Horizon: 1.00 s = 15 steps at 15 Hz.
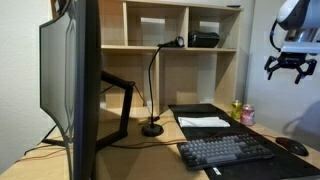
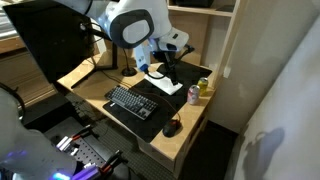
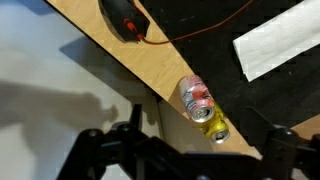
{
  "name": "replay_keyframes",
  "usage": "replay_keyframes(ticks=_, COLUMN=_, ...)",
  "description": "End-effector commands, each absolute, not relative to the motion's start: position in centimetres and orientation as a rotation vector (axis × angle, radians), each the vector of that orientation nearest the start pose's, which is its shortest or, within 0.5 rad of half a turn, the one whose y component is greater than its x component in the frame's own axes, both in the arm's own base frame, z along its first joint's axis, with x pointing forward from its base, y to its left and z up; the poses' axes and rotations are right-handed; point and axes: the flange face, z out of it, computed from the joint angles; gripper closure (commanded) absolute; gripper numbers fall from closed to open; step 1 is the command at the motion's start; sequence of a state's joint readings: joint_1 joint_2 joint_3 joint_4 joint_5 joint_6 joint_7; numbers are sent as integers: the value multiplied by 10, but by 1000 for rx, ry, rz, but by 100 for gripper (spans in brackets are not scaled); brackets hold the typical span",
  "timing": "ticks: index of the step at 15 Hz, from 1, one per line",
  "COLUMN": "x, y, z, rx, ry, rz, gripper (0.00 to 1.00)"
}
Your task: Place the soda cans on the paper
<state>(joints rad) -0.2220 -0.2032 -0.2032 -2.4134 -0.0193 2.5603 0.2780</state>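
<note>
- black two-fingered tool (image 1: 290, 71) high in the air, well above the worktop, fingers spread wide, nothing in its hold.
- in the wrist view, dark fingers (image 3: 88, 142) at the lower edge of the frame, far apart, with only open space between them.
- small pink-red soda can with a silvery top (image 3: 196, 94) and small yellow-green soda can (image 3: 212, 125) upright and touching each other, on the bare strip of the light wooden worktop (image 3: 110, 55), close to its edge.
- both cans off the flat white rectangular sheet of paper (image 3: 275, 48); near it, yet clearly apart.
- paper flat on the large black desk mat (image 3: 210, 45), cans just beside that mat's border.
- thin red cable (image 3: 200, 30) across the mat, up to the black computer mouse (image 3: 125, 15).
- in an exterior view, dark grey keyboard (image 1: 225, 150) on the mat, nearer the camera than the paper.
- thin black desk lamp (image 1: 152, 128) behind the mat, in front of pale wooden shelves (image 1: 130, 48).
- large dark curved monitor (image 1: 70, 85) on a black stand, well apart from the cans.
</note>
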Motion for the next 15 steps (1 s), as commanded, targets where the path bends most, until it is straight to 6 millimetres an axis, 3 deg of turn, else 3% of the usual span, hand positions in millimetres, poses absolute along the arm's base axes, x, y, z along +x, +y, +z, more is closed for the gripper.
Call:
replay_keyframes(ticks=1, x=468, y=-211, z=391, rx=-3009, ry=802, rz=-588, gripper=0)
replay_keyframes(ticks=5, x=510, y=-234, z=367, rx=-3015, ry=790, rz=-680, gripper=0)
replay_keyframes(ticks=7, x=534, y=-245, z=360, rx=-2969, ry=951, rz=-762, gripper=0)
replay_keyframes(ticks=8, x=509, y=-232, z=368, rx=-2990, ry=868, rz=-700, gripper=0)
replay_keyframes(ticks=10, x=518, y=-235, z=360, rx=-2992, ry=884, rz=-699, gripper=0)
replay_keyframes(ticks=13, x=514, y=-236, z=357, rx=-3034, ry=832, rz=-682, gripper=0)
replay_keyframes(ticks=15, x=530, y=-233, z=327, rx=-3078, ry=676, rz=-555, gripper=0)
